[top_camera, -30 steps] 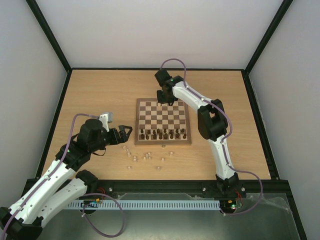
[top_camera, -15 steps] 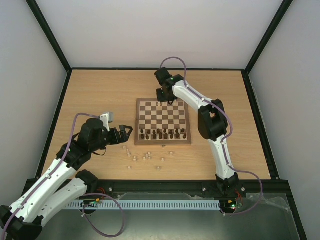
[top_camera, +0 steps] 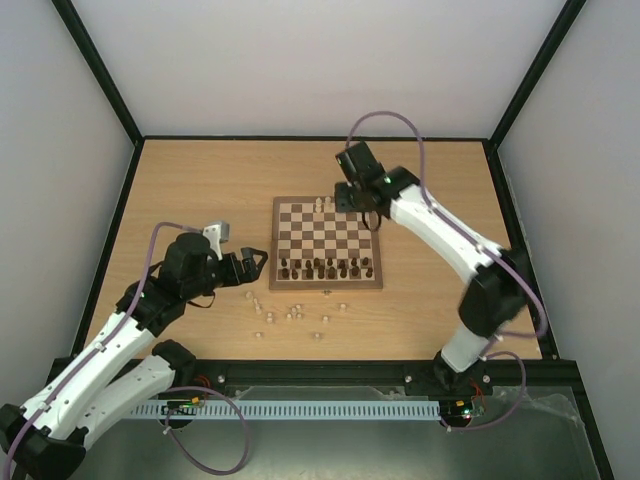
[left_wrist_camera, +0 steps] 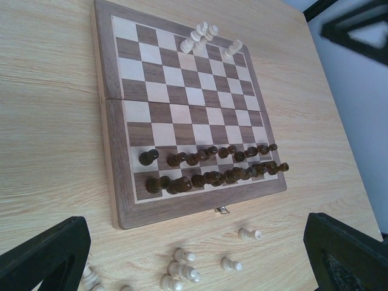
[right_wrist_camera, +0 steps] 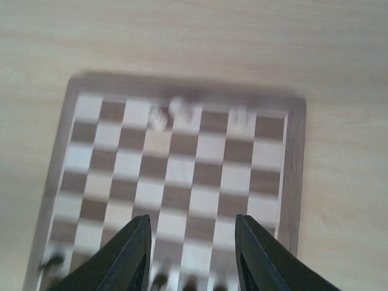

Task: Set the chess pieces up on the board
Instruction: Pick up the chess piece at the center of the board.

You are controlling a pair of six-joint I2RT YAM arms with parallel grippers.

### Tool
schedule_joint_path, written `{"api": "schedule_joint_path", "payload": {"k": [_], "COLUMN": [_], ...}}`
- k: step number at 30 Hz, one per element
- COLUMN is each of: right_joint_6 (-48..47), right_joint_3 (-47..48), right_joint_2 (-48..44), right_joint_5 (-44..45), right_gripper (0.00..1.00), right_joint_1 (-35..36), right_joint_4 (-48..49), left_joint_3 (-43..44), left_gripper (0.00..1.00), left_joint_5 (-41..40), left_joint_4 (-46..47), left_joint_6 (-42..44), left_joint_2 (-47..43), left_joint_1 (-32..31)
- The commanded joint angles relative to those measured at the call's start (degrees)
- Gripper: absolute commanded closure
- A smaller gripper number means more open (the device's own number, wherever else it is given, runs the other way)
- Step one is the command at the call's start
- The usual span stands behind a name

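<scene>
The board (top_camera: 325, 235) lies mid-table. Several pale chess pieces (top_camera: 323, 203) stand on its far row, also seen as chess pieces (left_wrist_camera: 203, 36) in the left wrist view and, blurred, as chess pieces (right_wrist_camera: 173, 111) in the right wrist view. Several more pale pieces (top_camera: 290, 314) lie loose on the table in front of the board, shown closer as pieces (left_wrist_camera: 179, 270). My right gripper (top_camera: 366, 212) hovers over the board's far right part, open and empty (right_wrist_camera: 191, 221). My left gripper (top_camera: 252, 262) stands wide open left of the board, above the loose pieces (left_wrist_camera: 195, 242).
Dark brown pieces (top_camera: 325, 268) fill the board's two near rows (left_wrist_camera: 212, 163). A small metal clasp (left_wrist_camera: 223, 210) sits on the board's near edge. Black frame posts and pale walls bound the wooden table (top_camera: 200, 190).
The right arm has swung right and lifted away from the board's far edge, its jaws widening. Pale pieces it covered now show on the far row. The left arm has barely moved.
</scene>
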Motion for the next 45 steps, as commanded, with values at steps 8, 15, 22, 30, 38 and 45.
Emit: {"api": "schedule_joint_path", "payload": {"k": [8, 15, 22, 30, 38, 45], "right_joint_6": [10.58, 14.51, 16.72, 17.11, 17.05, 17.27], "right_joint_3": [-37.7, -48.16, -49.83, -46.84, -45.34, -43.4], "right_joint_2": [-29.72, -34.67, -28.19, -19.19, -14.59, -13.43], "right_joint_5": [-0.48, -4.68, -3.9, -2.84, -1.3, 0.78], "right_gripper": [0.58, 0.59, 0.59, 0.6, 0.68, 0.91], "right_joint_1": [11.83, 15.31, 22.11, 26.35, 26.53, 26.54], "right_joint_4": [1.89, 3.76, 7.98, 10.36, 11.39, 10.21], "left_joint_3": [-5.88, -11.6, -14.99, -17.4, -17.53, -17.41], "left_gripper": [0.01, 0.0, 0.01, 0.01, 0.01, 0.01], "left_joint_5": [-4.75, -5.44, -7.99, -7.75, -6.98, -6.69], "left_joint_4": [2.2, 4.5, 3.34, 3.02, 3.39, 3.88], "left_joint_6": [-4.22, -8.76, -11.62, -12.96, -12.57, -12.04], "left_joint_2": [4.78, 5.81, 0.16, -4.3, -5.26, -4.74], "left_joint_1": [0.31, 0.14, 0.18, 0.02, -0.13, -0.13]}}
